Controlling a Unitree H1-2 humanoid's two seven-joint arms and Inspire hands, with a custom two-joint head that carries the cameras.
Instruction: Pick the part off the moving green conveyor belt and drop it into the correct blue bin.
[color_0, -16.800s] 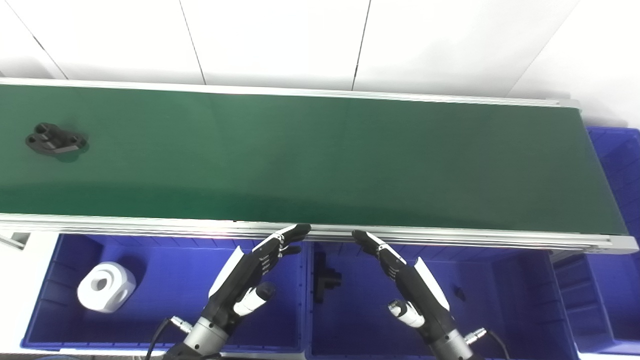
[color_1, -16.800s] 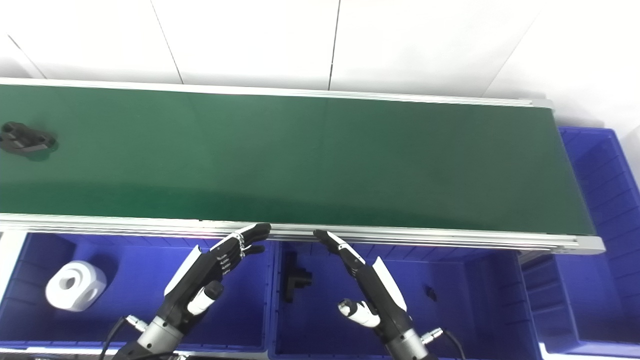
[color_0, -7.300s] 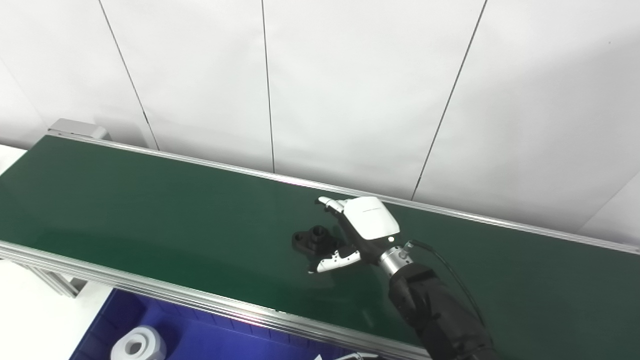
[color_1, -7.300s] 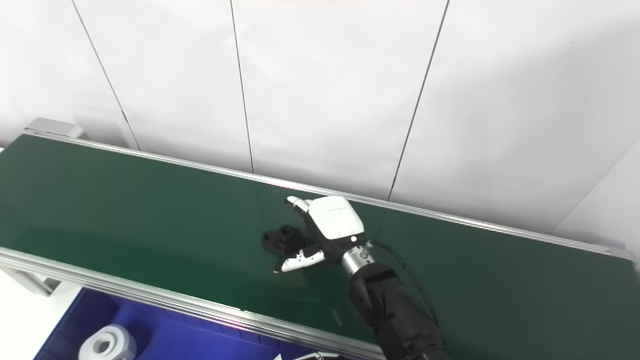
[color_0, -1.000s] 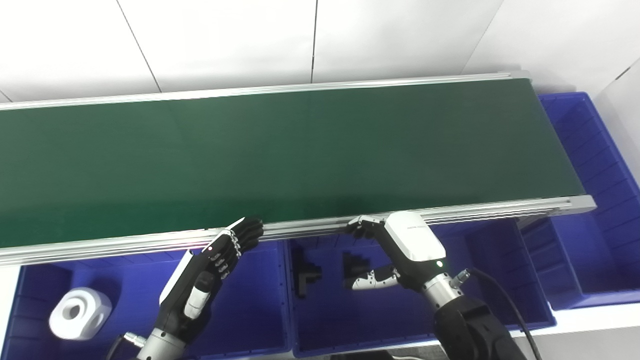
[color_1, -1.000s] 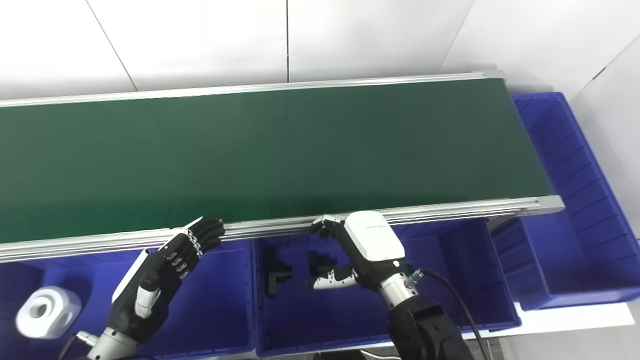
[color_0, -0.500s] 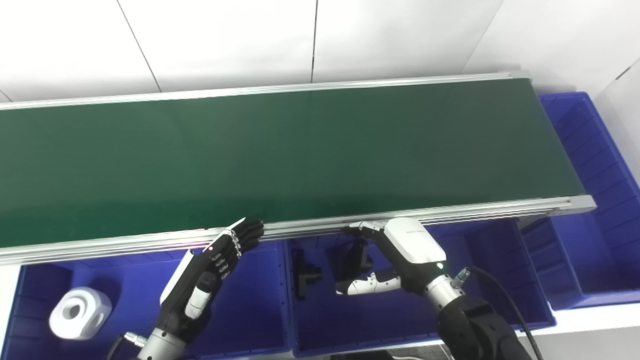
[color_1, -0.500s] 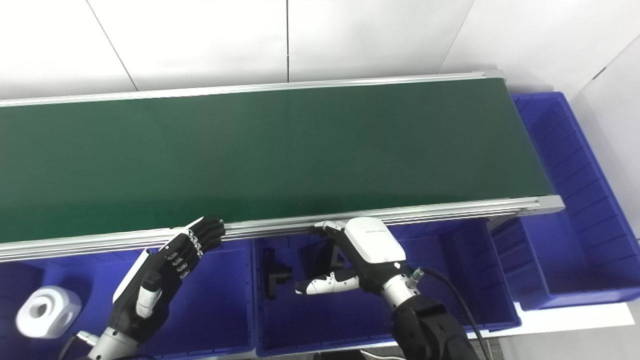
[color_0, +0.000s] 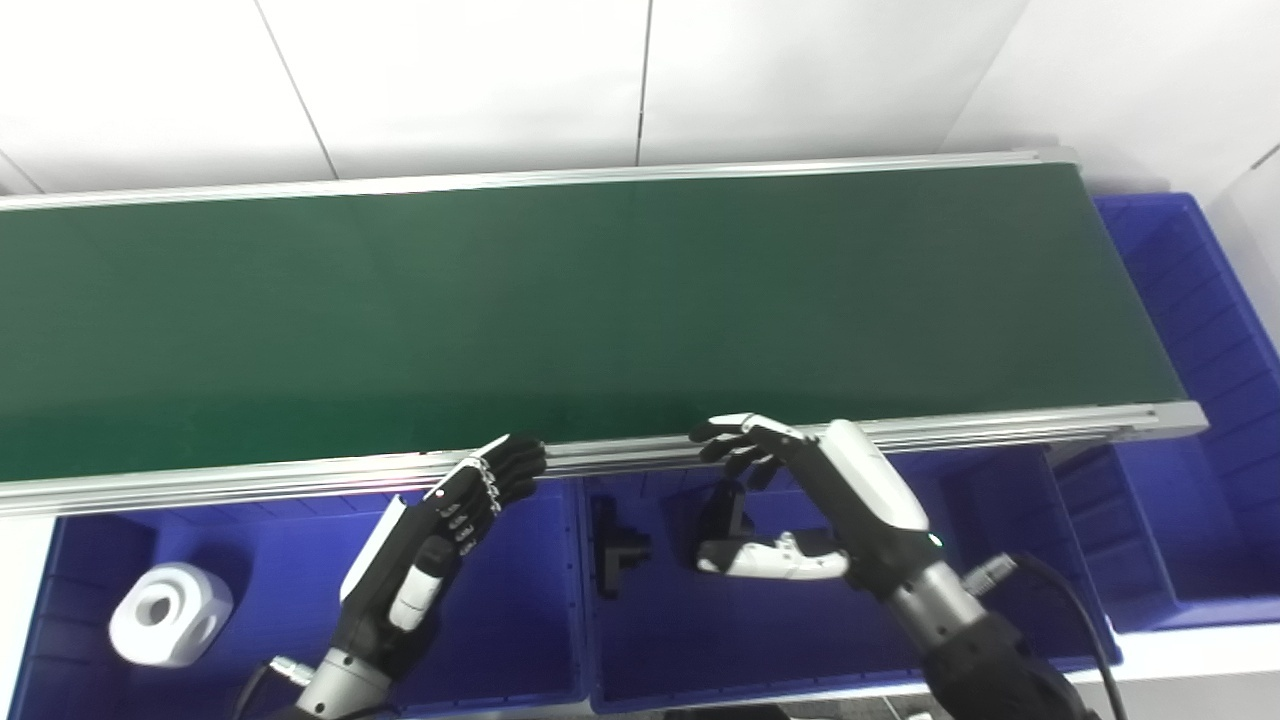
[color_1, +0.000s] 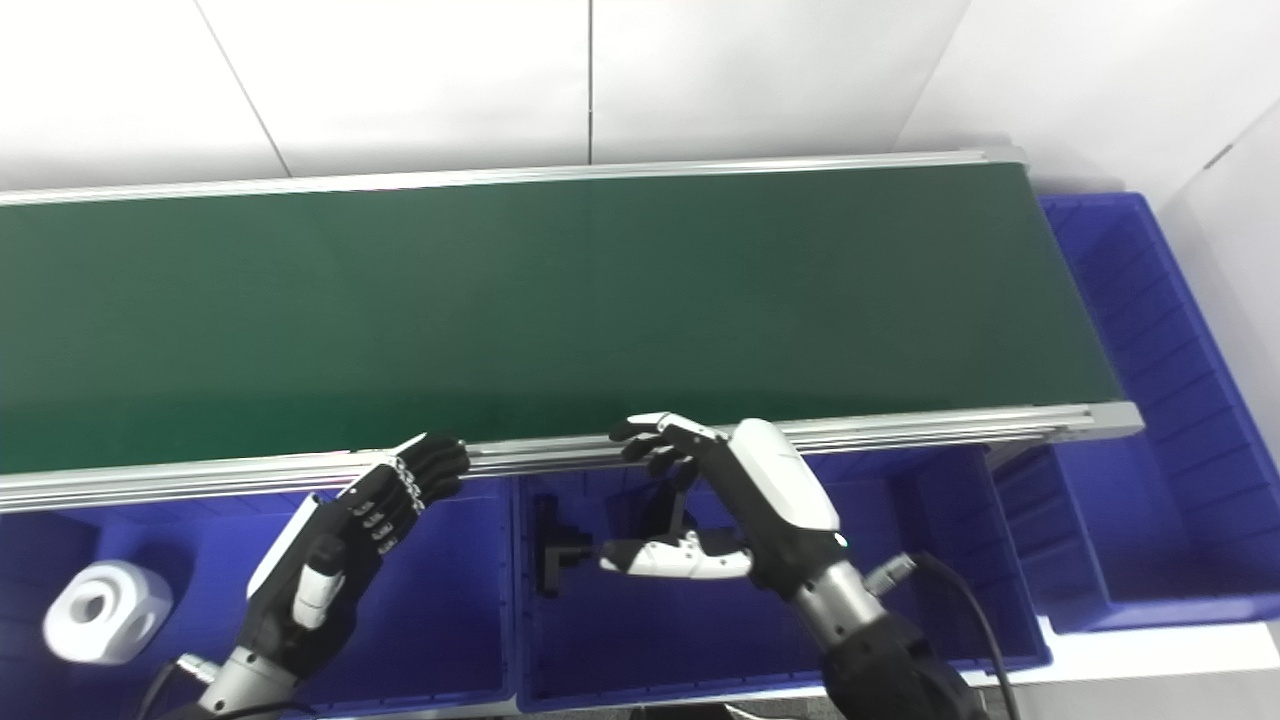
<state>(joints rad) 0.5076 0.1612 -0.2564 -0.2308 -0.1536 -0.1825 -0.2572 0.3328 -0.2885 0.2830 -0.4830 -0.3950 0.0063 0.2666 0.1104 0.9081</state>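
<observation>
Green rubber conveyor belt lies bare beyond the fingers. Left eye view: right hand, fingers spread and holding nothing, hovers over the middle blue plastic bin; a black angular part lies beneath them, apparently released. Right eye view: left hand, fingers straight and together, waits empty. Next, likely withdraw.
</observation>
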